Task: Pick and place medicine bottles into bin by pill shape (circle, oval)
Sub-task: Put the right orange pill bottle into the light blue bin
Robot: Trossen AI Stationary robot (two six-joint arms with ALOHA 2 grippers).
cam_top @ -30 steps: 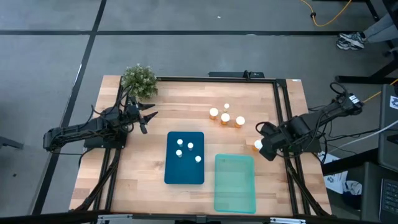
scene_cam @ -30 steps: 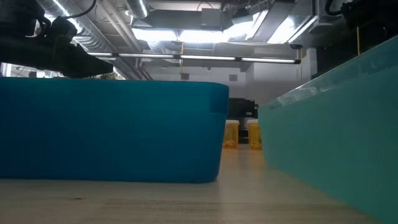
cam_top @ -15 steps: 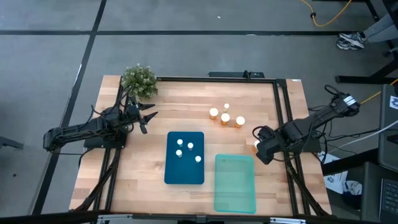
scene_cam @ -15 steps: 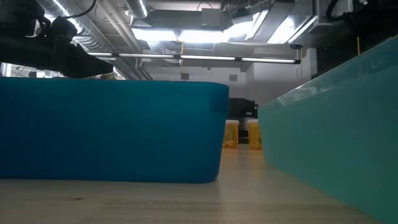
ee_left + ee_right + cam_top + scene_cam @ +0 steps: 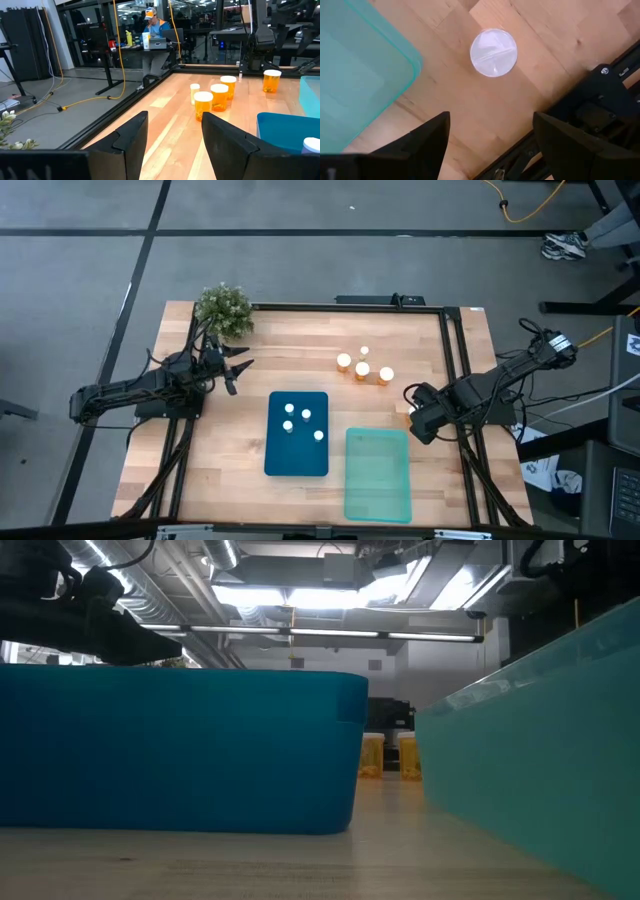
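Right end effector (image 5: 490, 135) open and empty, hovering over a lone white-capped bottle (image 5: 493, 52) on the worktop (image 5: 240, 470), just beside the pale green bin (image 5: 355, 75). Left end effector (image 5: 172, 132) open too, empty, parked near the potted plant (image 5: 222, 310). Four bottles (image 5: 362, 367) clustered mid-worktop; four more (image 5: 298, 421) inside the blue bin (image 5: 297, 464).
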